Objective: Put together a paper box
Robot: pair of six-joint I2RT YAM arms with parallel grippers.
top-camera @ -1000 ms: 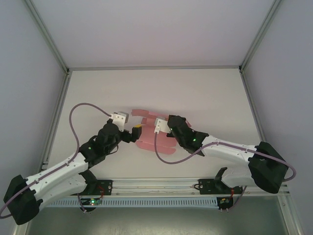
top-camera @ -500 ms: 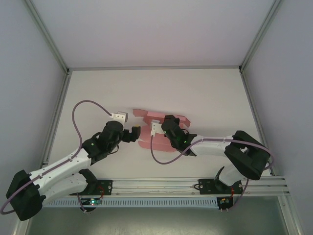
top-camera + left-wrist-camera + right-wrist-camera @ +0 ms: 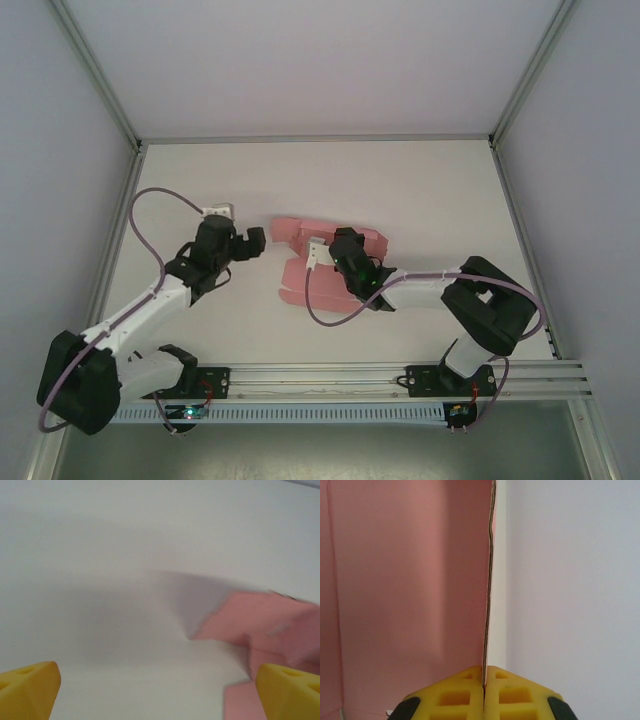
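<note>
The paper box point(image 3: 298, 284) is a pink die-cut card sheet lying mid-table, with flaps toward the back point(image 3: 289, 230). My right gripper point(image 3: 333, 252) sits over its middle. In the right wrist view its yellow fingers point(image 3: 451, 696) are shut on the thin edge of an upright pink panel point(image 3: 410, 580), right gripper point(image 3: 484, 680). My left gripper point(image 3: 256, 240) hangs just left of the sheet, apart from it. In the left wrist view its yellow fingertips point(image 3: 27, 690) stand wide open over bare table, left gripper point(image 3: 159, 692), with the pink card point(image 3: 260, 625) ahead on the right.
White table point(image 3: 430, 200) bounded by aluminium frame posts point(image 3: 110, 260) and pale walls. A metal rail point(image 3: 330, 378) runs along the near edge by the arm bases. A purple cable point(image 3: 325, 318) loops over the sheet's near edge.
My left gripper has pulled back and away to the left of the sheet. My right arm has folded its elbow up, staying shut on the card, and the sheet has shifted slightly left.
</note>
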